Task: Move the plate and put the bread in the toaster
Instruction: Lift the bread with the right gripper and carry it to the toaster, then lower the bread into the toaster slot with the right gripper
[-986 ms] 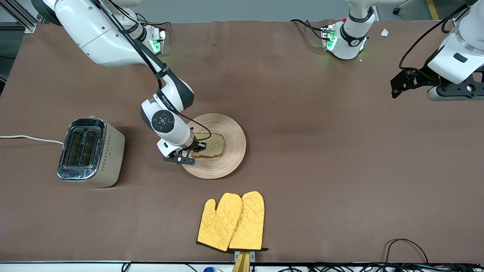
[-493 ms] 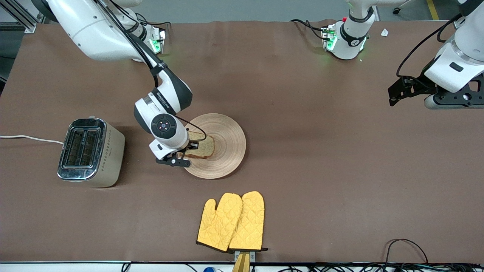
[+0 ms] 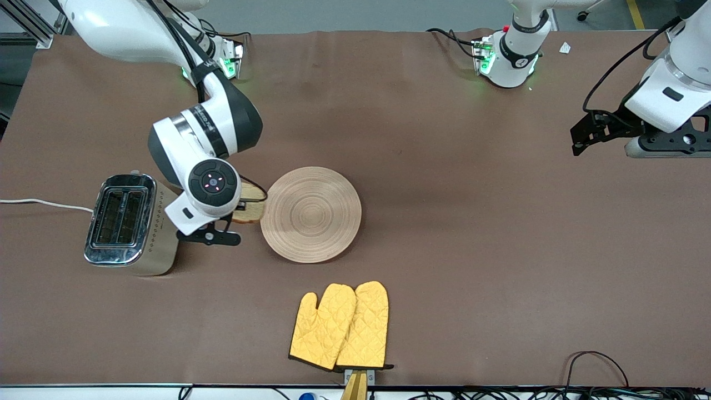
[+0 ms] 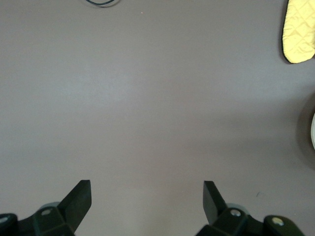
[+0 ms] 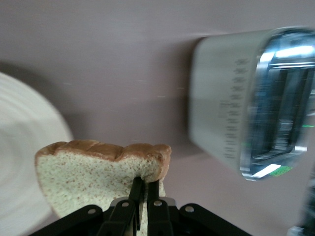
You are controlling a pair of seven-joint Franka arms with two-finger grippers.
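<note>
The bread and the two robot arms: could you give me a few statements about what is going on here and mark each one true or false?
1. The right gripper is shut on the bread. True.
2. The bread lies on the plate. False: it is lifted, held between plate and toaster.
3. The left gripper holds the oven mitts. False: it is open and holds nothing.
4. The oven mitts lie nearer the front camera than the plate. True.
5. A slice already sits in the toaster. False: both slots look empty.
</note>
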